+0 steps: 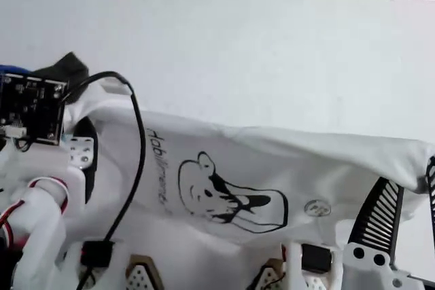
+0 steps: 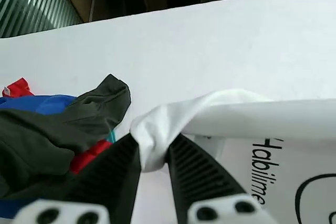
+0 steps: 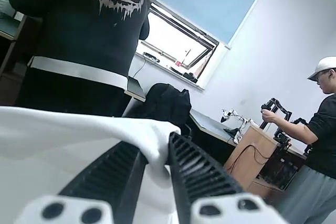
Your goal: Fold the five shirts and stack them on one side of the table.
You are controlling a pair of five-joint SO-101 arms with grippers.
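A white shirt (image 1: 224, 168) with a black cartoon print hangs spread between my two grippers, just above the white table (image 1: 272, 52). My left gripper (image 1: 80, 142) is shut on one bunched corner of the white shirt (image 2: 157, 129), the cloth pinched between its black ribbed fingers (image 2: 118, 169). My right gripper (image 1: 408, 185) is shut on the opposite corner of the white shirt (image 3: 79, 135), the fabric folded over its fingertips (image 3: 181, 153). The shirt's lower part drapes toward the arm bases.
A heap of other shirts lies at the table's left edge: a dark grey one (image 2: 79, 121) on top, with blue (image 2: 42, 103) and red (image 2: 16, 86) beneath it. The dark heap (image 1: 64, 67) sits just behind the left arm. A black cable (image 1: 136, 134) crosses the shirt.
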